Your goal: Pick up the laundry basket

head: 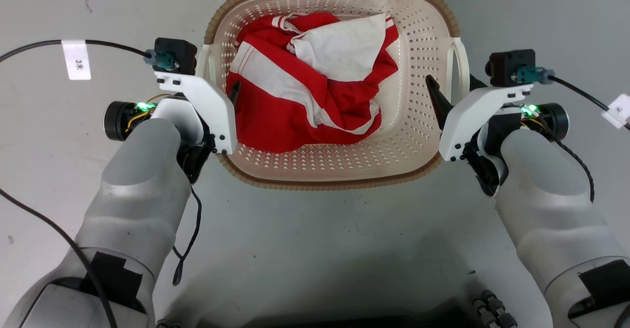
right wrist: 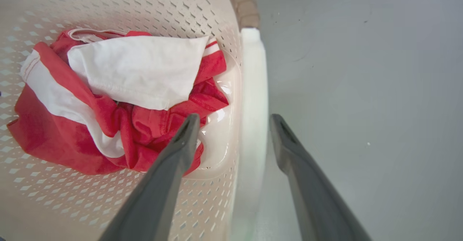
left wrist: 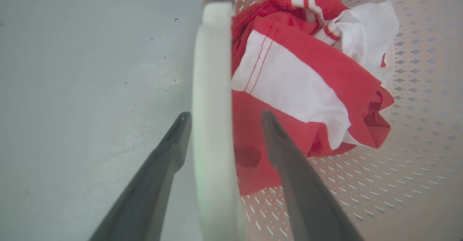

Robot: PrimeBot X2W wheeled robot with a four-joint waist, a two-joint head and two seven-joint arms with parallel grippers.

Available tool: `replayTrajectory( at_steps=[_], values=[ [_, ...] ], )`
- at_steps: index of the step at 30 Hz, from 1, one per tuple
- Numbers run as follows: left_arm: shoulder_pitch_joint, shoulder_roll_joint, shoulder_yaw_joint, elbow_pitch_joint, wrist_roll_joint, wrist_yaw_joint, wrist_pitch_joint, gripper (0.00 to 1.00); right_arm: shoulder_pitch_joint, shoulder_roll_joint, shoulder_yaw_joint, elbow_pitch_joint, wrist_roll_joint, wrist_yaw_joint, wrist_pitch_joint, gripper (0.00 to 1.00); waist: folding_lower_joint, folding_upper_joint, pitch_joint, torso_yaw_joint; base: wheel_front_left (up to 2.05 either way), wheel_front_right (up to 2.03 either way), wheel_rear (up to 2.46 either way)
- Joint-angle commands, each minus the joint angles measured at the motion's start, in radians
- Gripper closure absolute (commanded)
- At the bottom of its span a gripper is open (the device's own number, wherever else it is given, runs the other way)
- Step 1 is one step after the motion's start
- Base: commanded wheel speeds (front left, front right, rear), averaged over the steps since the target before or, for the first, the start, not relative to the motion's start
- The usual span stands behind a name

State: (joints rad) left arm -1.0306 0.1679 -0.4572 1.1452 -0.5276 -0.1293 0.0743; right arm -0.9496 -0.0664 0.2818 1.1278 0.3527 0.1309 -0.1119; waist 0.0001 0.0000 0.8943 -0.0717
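At upper centre of the head view: laundry basket [head: 334, 184], cream, perforated, brown rim, standing on the grey floor [head: 315, 249]. Contents: one crumpled red-and-white garment [head: 305, 106]. My left fingers [left wrist: 170, 150]: spread, straddling the white left handle [left wrist: 211, 89], one finger outside the basket, one inside, not closed on it. My right fingers [right wrist: 173, 154]: spread likewise astride the right handle [right wrist: 253, 89], not gripping.

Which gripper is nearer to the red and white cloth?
Left. The left gripper straddles a white handle, one finger beside the cloth; the right gripper has bare laundry basket wall between.
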Motion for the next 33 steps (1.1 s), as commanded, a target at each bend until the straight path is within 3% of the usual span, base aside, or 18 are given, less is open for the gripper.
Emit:
replayTrajectory(
  at_steps=[1,2,3,4,5,6,18,33],
  values=[
    [-0.015,0.007,-0.015,-0.004,-0.016,-0.002,0.014,0.00,-0.021,0.001,0.016,0.012,0.021,0.000,0.011,0.00,-0.0001,0.0000,0.005,0.000,0.00,0.00,0.00],
    [-0.018,0.009,-0.024,-0.006,-0.031,-0.002,0.026,0.00,-0.028,0.001,0.026,0.018,0.034,0.000,0.019,0.00,-0.0001,0.0000,0.007,-0.001,0.00,0.00,0.00],
    [-0.019,0.012,-0.031,-0.008,-0.046,-0.002,0.035,0.13,-0.034,0.001,0.038,0.023,0.047,0.000,0.029,0.00,-0.0001,0.0000,0.009,-0.001,0.00,0.00,0.00],
    [-0.020,0.015,-0.039,-0.010,-0.058,-0.002,0.042,0.58,-0.038,0.002,0.049,0.025,0.062,0.000,0.037,0.59,-0.0001,0.0000,0.011,-0.002,0.00,0.00,0.00],
    [-0.021,0.018,-0.047,-0.012,-0.069,-0.002,0.046,1.00,-0.040,0.002,0.063,0.026,0.075,0.000,0.048,0.79,-0.0001,0.0000,0.011,-0.002,0.00,0.00,0.00],
    [-0.021,0.020,-0.056,-0.013,-0.081,-0.002,0.053,1.00,-0.040,0.003,0.078,0.022,0.088,0.000,0.056,1.00,-0.0001,0.0000,0.012,-0.002,0.00,0.00,0.00],
    [0.013,0.014,-0.143,-0.021,-0.202,-0.002,0.111,1.00,-0.008,-0.033,0.211,0.005,0.220,0.002,0.104,1.00,-0.0001,0.0000,-0.056,0.012,0.00,0.00,0.00],
    [0.099,0.008,-0.222,-0.016,-0.380,-0.003,0.292,1.00,0.070,-0.085,0.357,-0.006,0.412,0.002,0.362,1.00,-0.0001,0.0000,-0.353,0.036,0.00,0.00,0.00]
  ],
)
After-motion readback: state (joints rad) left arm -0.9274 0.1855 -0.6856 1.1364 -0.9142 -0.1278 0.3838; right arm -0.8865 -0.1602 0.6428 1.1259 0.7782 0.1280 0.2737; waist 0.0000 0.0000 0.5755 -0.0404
